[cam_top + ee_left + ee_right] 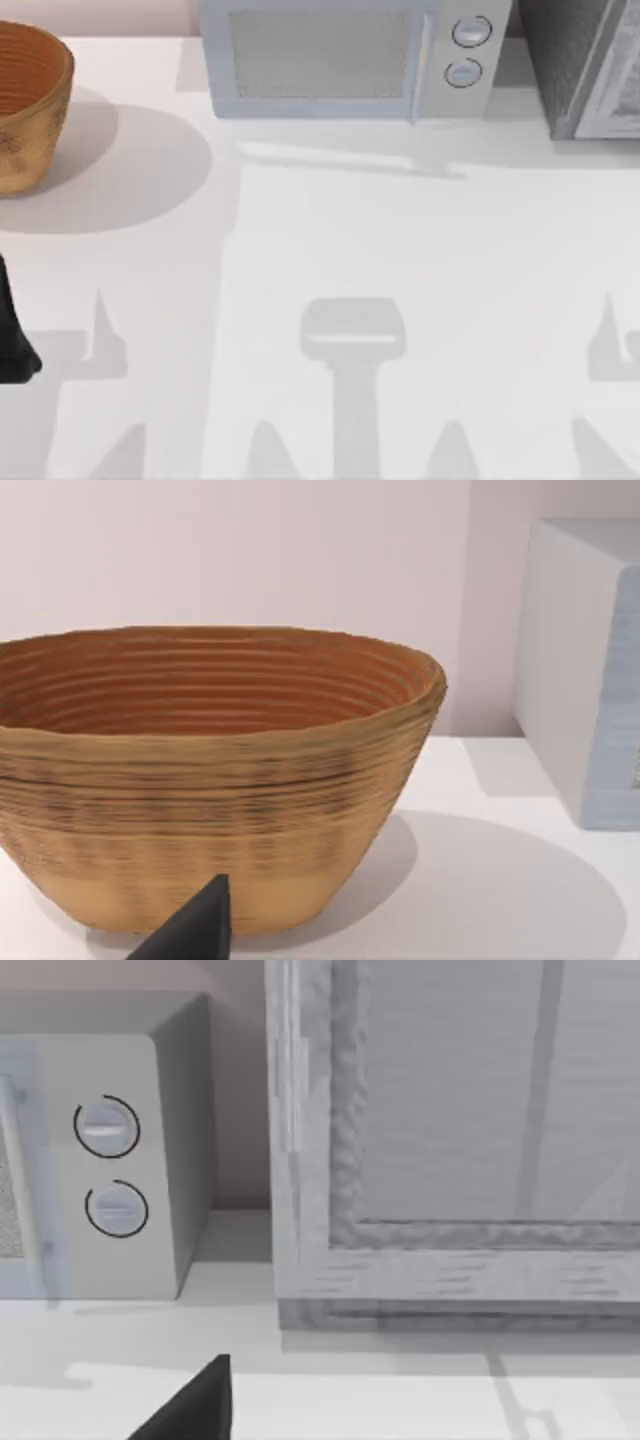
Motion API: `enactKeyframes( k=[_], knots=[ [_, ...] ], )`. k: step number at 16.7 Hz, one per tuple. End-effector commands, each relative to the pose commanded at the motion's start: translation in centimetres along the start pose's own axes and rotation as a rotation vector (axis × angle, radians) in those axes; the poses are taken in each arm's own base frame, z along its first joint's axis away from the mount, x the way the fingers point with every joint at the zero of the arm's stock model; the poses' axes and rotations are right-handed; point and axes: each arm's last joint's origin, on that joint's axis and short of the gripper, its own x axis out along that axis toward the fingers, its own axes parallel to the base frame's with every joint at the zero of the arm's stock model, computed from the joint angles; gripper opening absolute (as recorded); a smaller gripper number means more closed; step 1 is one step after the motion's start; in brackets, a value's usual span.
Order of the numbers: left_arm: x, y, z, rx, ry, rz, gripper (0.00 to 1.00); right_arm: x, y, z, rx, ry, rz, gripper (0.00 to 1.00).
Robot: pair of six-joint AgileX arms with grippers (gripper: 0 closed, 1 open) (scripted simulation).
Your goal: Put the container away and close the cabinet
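The container is a woven tan basket (25,105) standing upright at the table's far left. It looms close in the left wrist view (215,780), with its ribbed inside empty. My left gripper (195,928) shows as a dark tip just short of the basket's near wall, and the left arm (14,340) sits at the table's left edge. The grey cabinet (580,65) stands at the back right. Its panelled front (460,1130) faces the right wrist camera, and my right gripper (195,1405) hovers low before it, apart from it.
A pale grey microwave (345,60) with two round knobs stands at the back centre, between basket and cabinet; its knob side (110,1160) is next to the cabinet. The white table (400,250) spreads out in front, crossed by arm shadows.
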Motion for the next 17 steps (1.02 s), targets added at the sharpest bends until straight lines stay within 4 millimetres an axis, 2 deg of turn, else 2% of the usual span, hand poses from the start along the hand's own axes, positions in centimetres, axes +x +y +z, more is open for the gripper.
enactKeyframes(
  k=[6, 10, 14, 17],
  knots=[
    [0.0, 0.0, 0.0, 0.0, 0.0, 0.0, 1.0, 0.1, -0.1, 0.2, -0.001, 0.001, 0.002, 1.0],
    [0.0, 0.0, 0.0, 0.0, 0.0, 0.0, 1.0, 0.8, -1.1, 1.9, -0.005, -0.036, -0.004, 1.0],
    [0.0, 0.0, 0.0, 0.0, 0.0, 0.0, 1.0, 2.8, -3.6, 3.7, -0.012, -0.038, 0.0, 1.0],
    [0.0, 0.0, 0.0, 0.0, 0.0, 0.0, 1.0, 4.7, -6.8, 4.2, -0.01, -0.021, 0.006, 1.0]
  ],
)
